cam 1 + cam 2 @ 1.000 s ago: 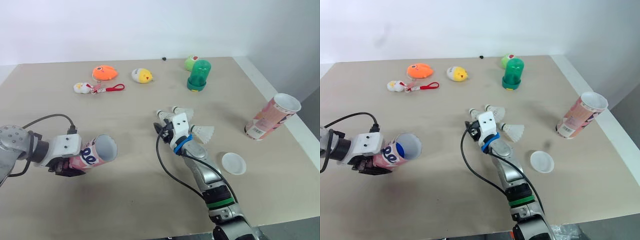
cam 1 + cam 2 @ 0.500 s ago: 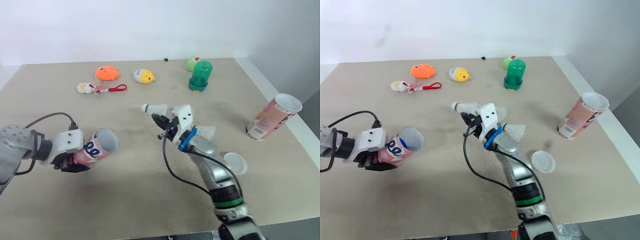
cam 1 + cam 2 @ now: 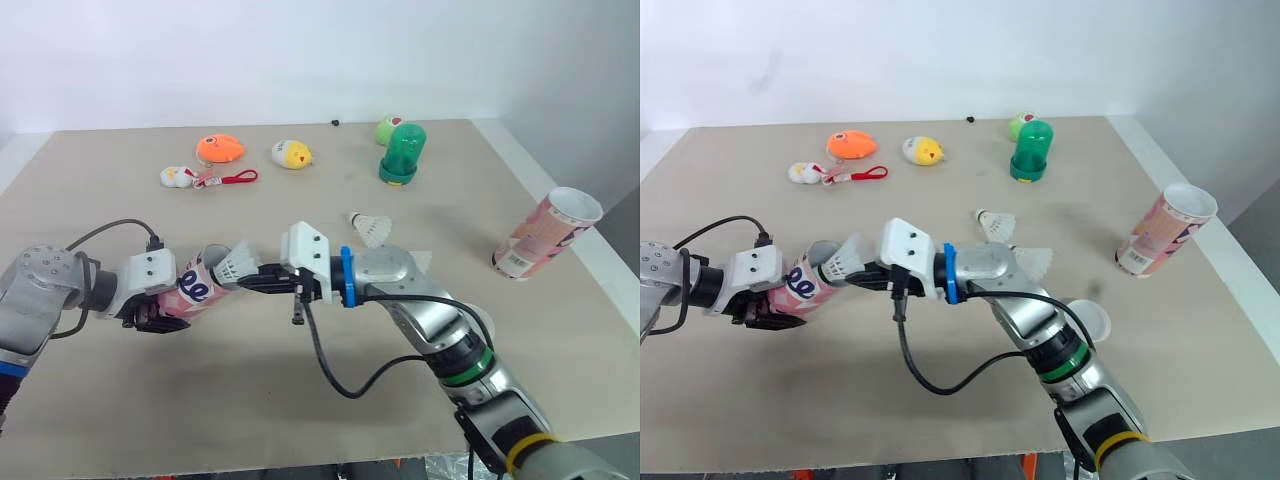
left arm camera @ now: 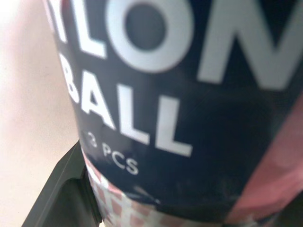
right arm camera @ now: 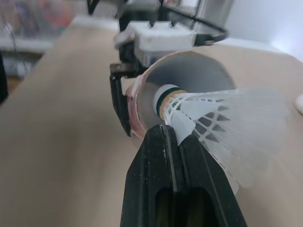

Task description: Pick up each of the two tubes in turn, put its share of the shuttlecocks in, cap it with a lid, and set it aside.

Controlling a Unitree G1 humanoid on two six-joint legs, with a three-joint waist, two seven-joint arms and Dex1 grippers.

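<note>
The pink tube [image 3: 200, 290] is held tilted just above the table [image 3: 120, 400], clamped near its base in the left claw [image 3: 150, 312], its open mouth facing the right arm. The right claw [image 3: 252, 281] pinches a shuttlecock [image 3: 230, 265] by its skirt, cork tip at the tube's mouth. A second tube [image 3: 545, 235] stands upright near the table's right edge, well apart.

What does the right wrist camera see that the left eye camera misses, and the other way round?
Right wrist: the tube's hollow inside, with the shuttlecock's green-banded cork at its mouth. Left eye: the second tube upright on the right, a spare shuttlecock, a green jar and toys. Both: the right tool shut on the shuttlecock, the left tool holding the tube.
</note>
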